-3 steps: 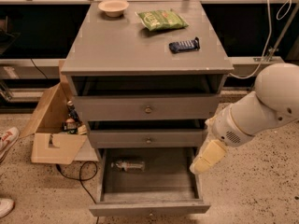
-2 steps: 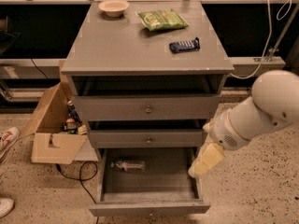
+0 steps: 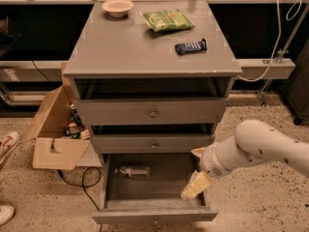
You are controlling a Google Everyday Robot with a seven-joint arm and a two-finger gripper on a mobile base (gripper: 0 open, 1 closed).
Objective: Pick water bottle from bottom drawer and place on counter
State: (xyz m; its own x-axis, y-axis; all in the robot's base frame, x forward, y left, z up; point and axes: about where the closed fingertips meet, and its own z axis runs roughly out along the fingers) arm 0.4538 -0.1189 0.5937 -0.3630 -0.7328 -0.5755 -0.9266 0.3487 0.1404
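Observation:
The bottom drawer (image 3: 154, 215) is pulled open. The water bottle (image 3: 132, 171) lies on its side at the drawer's back left, clear with a pale label. My gripper (image 3: 194, 186) hangs on the white arm over the drawer's right side, well to the right of the bottle and apart from it. The grey counter (image 3: 145, 52) tops the cabinet above.
On the counter lie a small bowl (image 3: 118, 7), a green snack bag (image 3: 167, 20) and a dark blue ridged snack bar (image 3: 190, 47). Two shut drawers (image 3: 152, 113) sit above the open one. An open cardboard box (image 3: 53, 134) stands at the left. A shoe (image 3: 7, 144) shows at far left.
My arm and gripper have moved left and down, from beside the cabinet's right edge to over the right side of the open drawer. The bottle has not moved.

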